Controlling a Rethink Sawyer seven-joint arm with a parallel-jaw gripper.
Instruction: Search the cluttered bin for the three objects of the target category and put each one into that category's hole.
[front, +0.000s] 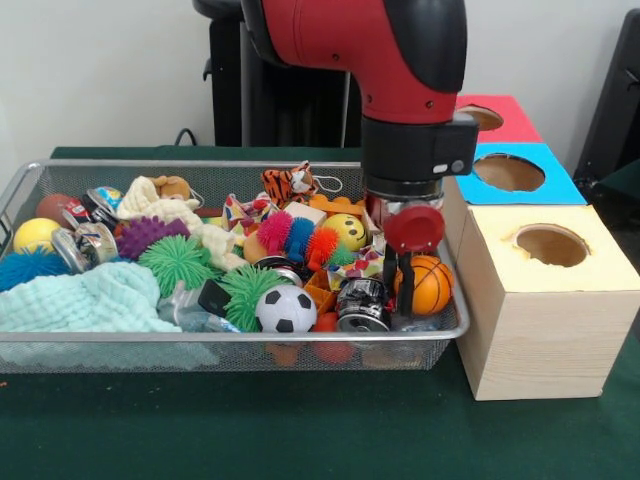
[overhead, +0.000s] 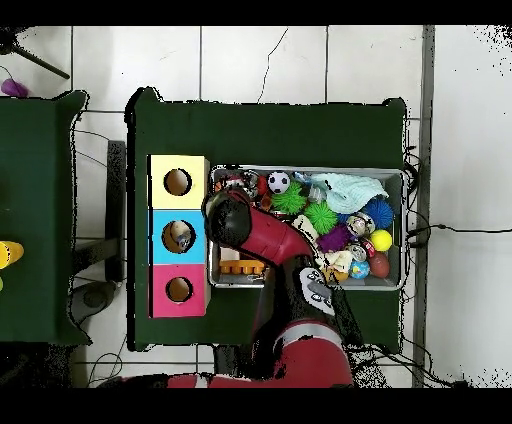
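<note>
1. Your gripper (front: 403, 290) is down inside the wire basket (front: 60, 345), at the end nearest the yellow box (front: 545, 300).
2. Fingers: two dark fingers (front: 390, 275) reach down beside the basketball (front: 432, 284). They are spread, not clamped; the ball sits right against them, and whether they have hold of it is unclear.
3. A red round part (front: 414, 228) on the wrist hangs just above the basketball.
4. The basketball lies in the basket corner next to the yellow box, touching or nearly touching the basket wall.
5. The soccer ball (front: 286, 309) is at the basket's front rim, further from the yellow box than the basketball, with a shiny can (front: 362, 305) between them.
6. The yellow smiley ball (front: 348, 231) sits behind the can, near the arm.
7. A plain yellow ball (front: 35, 236) lies at the basket end far from the yellow box, beside a blue spiky ball (front: 28, 268).
8. A mint cloth (front: 90, 298) covers the front corner at that far end.
9. Green spiky balls (front: 178, 262) sit between the cloth and the soccer ball.
10. A tiger toy (front: 288, 185) is at the back rim of the basket.
11. The blue box (front: 520, 172) stands behind the yellow box, and the red box (front: 495, 118) behind that. Each has a round hole on top.
12. In the overhead view the arm (overhead: 262, 236) hides the gripper; the blue box (overhead: 178, 236) hole shows something inside, too small to identify.
</note>
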